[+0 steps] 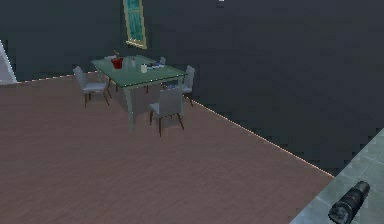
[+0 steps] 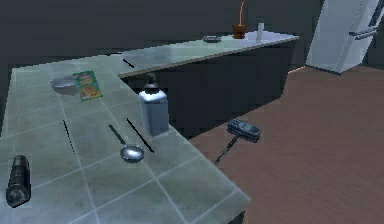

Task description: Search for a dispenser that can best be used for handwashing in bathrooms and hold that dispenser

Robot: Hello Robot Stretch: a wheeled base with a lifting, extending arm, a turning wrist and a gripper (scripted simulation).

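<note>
Tiled counter (image 2: pixel 190 185): pump dispenser (image 2: pixel 153 112), gripper (image 2: pixel 224 153) nearby, jaws cannot tell | forward view: table (image 1: pixel 140 72), 4 chairs (image 1: pixel 167 103)

— Where is the gripper (image 2: pixel 224 154)?
— In the arm side view, right of middle. Its dark body is uppermost, and the thin fingers (image 2: pixel 229 147) slant down toward the left.
— Is it holding anything?
— I can't tell from here.

Dim, even lighting, soft faint shadows
</note>
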